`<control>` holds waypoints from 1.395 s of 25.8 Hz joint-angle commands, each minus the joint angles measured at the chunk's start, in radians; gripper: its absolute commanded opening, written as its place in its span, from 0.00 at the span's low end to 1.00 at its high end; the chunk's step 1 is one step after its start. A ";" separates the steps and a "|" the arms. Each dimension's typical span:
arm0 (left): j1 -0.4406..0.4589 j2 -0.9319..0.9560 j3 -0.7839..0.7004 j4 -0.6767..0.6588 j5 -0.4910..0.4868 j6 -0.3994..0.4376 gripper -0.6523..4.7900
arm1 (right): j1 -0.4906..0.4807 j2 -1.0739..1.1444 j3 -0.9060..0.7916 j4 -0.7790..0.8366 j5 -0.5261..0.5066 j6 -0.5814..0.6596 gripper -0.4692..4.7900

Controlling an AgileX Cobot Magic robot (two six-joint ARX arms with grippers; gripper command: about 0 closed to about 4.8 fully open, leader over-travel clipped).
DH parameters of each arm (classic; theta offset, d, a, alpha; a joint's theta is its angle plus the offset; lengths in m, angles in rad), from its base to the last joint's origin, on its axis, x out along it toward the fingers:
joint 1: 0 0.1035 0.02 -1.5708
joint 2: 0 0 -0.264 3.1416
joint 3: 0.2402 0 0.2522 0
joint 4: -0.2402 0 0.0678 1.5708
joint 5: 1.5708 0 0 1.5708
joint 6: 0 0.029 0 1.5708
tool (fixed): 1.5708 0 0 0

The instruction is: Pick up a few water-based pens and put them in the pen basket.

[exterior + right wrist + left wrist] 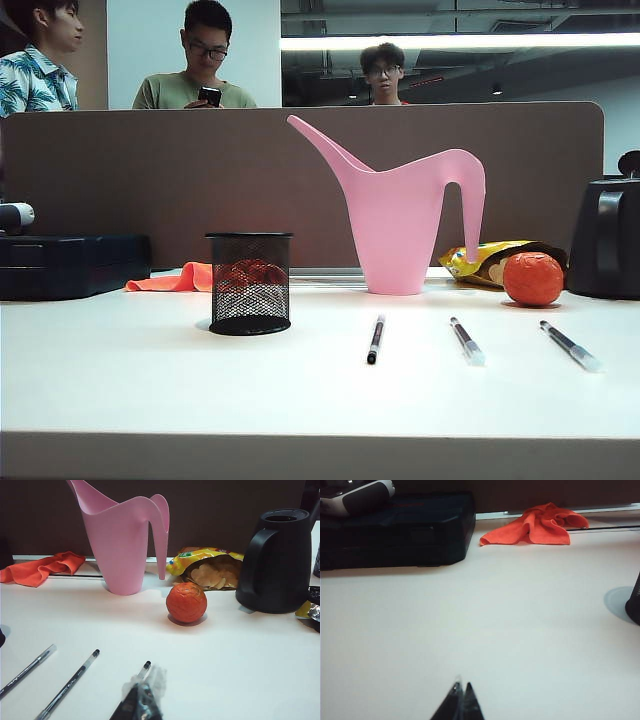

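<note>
Three water-based pens lie on the white table [120,390], none in the pen basket [249,283]. In the exterior view, the mostly black pen [375,339] lies nearest the basket, a clear-barrelled pen [467,341] lies to its right, and a second clear-barrelled pen [571,346] lies furthest right; all three are apart from one another. The basket stands upright on the table, left of the pens and well clear of them.

Behind the pens stand a pink watering can [400,220], an orange ball [532,279], an open yellow snack bag [480,262] and a black jug [606,238]. An orange cloth [175,279] lies behind the basket, beside a black case [70,265].

Neither arm shows in the exterior view. The left gripper [459,700] sits low over bare table, its fingertips pressed together and holding nothing. The right gripper [141,702] sits above the table with the tip of one pen just beyond it; its jaws are closed and empty.
</note>
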 commanded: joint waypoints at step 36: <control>0.001 0.000 0.005 -0.005 0.322 -0.003 0.11 | 0.002 0.249 0.441 -0.472 -0.007 0.221 0.08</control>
